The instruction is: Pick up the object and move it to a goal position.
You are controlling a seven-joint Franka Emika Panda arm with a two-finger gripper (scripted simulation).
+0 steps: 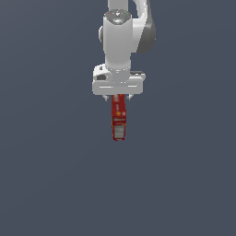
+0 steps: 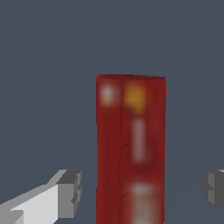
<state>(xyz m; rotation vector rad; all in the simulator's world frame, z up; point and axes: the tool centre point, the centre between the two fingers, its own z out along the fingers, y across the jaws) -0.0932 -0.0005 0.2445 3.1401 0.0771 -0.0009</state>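
Note:
The object (image 1: 119, 120) is a narrow red box with yellow-orange marks and a pale label panel near one end. In the exterior view it stretches from under the white gripper (image 1: 118, 98) toward the bottom of the picture. The wrist view has the object (image 2: 130, 148) running lengthwise between the two grey fingertips (image 2: 70, 192). A clear gap shows on each side of the box, so the gripper (image 2: 142, 191) is open and straddles it without touching. The end of the box nearest the hand is hidden under the gripper body.
A plain dark grey surface (image 1: 50, 175) fills both views. The white arm (image 1: 119, 41) rises above the gripper at the top of the exterior view. No other objects or edges show.

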